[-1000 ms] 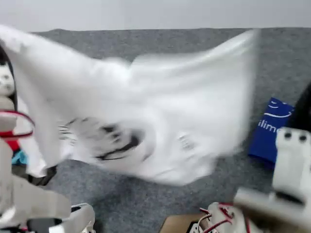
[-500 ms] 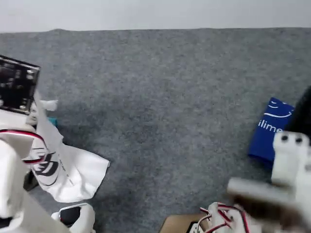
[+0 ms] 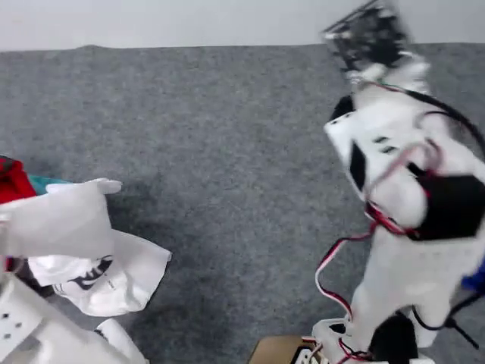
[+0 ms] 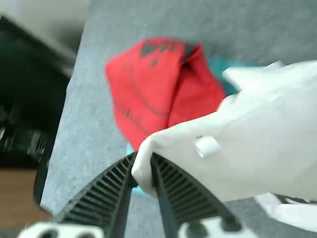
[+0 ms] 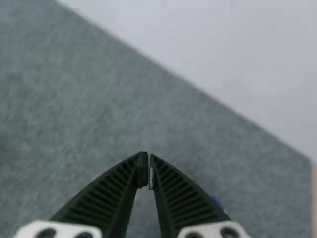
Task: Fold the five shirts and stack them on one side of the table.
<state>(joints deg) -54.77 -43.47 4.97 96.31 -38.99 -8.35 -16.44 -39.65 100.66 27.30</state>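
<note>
Stage of work: white shirt (image 3: 106, 273) bunched at the left edge of the table (image 3: 227, 152), not yet folded. My left gripper (image 4: 143, 173) pinches a fold of its cloth between the jaws, and the rest of the garment lies crumpled beside it. Just beyond lies a red shirt (image 4: 158, 89) with a teal shirt (image 4: 233, 84) showing from beneath it. Together they look like the start of the stack, though I cannot tell how neatly either is folded. My right gripper (image 5: 144, 171) hangs over bare grey table with its jaws pressed together on nothing. Its arm (image 3: 402, 189) stands raised at the right side, well apart from the shirts. I count three shirts of the five. My judgement: at most two are put away, the white one needs spreading flat and folding, and two more are to come, so more than half the task is left.
</note>
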